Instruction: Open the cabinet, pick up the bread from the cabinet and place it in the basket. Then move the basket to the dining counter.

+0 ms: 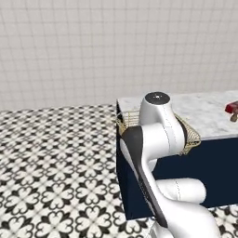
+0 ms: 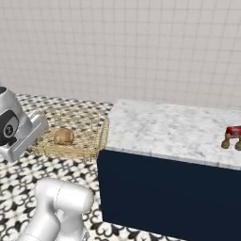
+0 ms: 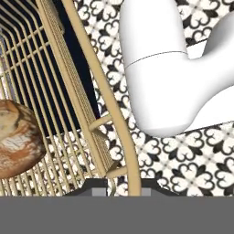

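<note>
Beside the dining counter (image 2: 160, 127), off its left end as you see it from the right base view, the basket (image 2: 84, 141) hangs in the air over the patterned floor (image 1: 51, 158), carried by the gripper (image 3: 119, 185). You can see in the hand view why it stays up: the fingers are clenched on the basket's rim wire, which runs straight down between them. Gripping the rim rather than the mesh gives you a firm bar to pinch and keeps the hand clear of the load.

Your bread (image 2: 63, 136) sits inside the basket, on the wire floor, near the side closest to the wrist. It looks settled, and the flared sides should keep it from rolling out while you carry it level.

From the left base view, the basket's far edge seems to overlap the counter's corner, though the arm hides much of it, so you cannot tell whether it touches the marble. A few small red and brown objects stand on the counter, well away from the basket at the opposite end. You probably need to bring the basket fully over the slab before you let go.
</note>
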